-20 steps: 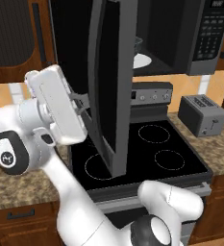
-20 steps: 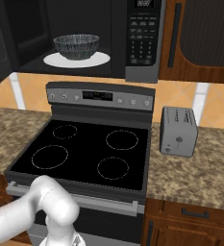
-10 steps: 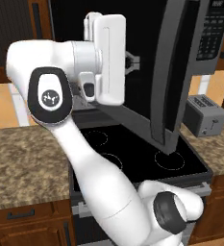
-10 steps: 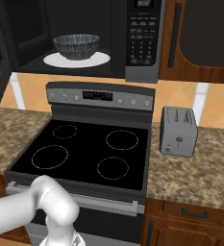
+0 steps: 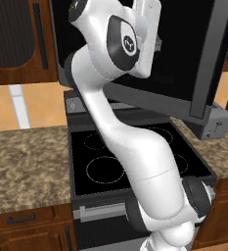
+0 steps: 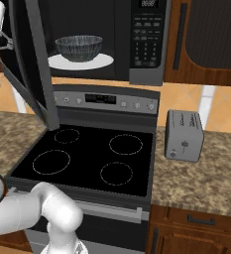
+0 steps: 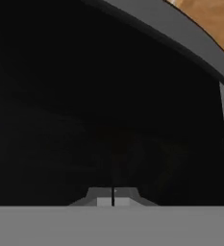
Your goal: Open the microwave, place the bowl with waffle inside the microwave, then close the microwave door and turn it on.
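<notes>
In the left base view we see the big dark grey-framed microwave door [image 5: 184, 54] with its black glass window spread across the top of the picture, further round than half a second ago, when it stood more edge-on. The white arm [image 5: 130, 147] has risen with it, its hand now up against the glass. The black-topped stove [image 5: 110, 162] lies below, and the small grey toaster [image 5: 213, 125] peeks out under the door's lower corner.

In the right base view the large dark grey microwave [image 6: 112, 39] stands open. On its white round turntable plate [image 6: 81, 61] sits the small dark grey ribbed bowl [image 6: 79, 47]; we cannot make out the waffle inside it. The door's edge has swung further into this picture than before.

In the hand view the gripper [image 7: 113, 199] is pressed together, fingertips meeting, empty, close to the black glass.
</notes>
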Tool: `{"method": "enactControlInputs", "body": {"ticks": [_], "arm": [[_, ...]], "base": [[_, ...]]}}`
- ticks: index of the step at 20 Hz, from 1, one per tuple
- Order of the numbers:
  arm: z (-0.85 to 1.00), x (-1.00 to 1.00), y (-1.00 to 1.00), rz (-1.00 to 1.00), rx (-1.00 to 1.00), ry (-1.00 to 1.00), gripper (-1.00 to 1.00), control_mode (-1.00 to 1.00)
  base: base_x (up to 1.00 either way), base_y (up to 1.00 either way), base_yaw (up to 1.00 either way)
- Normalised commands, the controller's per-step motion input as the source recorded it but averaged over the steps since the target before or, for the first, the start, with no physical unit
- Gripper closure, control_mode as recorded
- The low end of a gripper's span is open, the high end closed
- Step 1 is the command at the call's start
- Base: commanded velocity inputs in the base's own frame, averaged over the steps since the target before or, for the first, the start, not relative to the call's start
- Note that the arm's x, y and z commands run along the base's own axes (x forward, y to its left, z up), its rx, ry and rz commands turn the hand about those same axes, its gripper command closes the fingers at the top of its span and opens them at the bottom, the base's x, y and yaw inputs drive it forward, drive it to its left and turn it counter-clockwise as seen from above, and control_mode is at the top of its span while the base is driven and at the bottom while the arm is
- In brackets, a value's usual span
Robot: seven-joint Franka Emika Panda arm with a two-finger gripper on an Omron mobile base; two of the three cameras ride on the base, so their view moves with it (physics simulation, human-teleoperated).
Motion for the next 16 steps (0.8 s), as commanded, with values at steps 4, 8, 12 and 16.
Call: {"method": "enactControlInputs", "body": {"ticks": [4,8,12,16], "arm": [[-0.25,1.0,-0.46,0.45,0.04,-0.02,1.0,-1.0],[-0.51,1.0,-0.23,0.44,0.0,-0.09,1.0,-1.0],[-0.55,1.0,-0.09,0.42,0.0,-0.09,1.0,-1.0],[-0.52,1.0,-0.05,0.36,0.0,-0.08,1.0,-1.0]], "base": [[0.0,0.0,0.0],[0.0,0.0,0.0],[0.0,0.0,0.0],[0.0,0.0,0.0]]}}
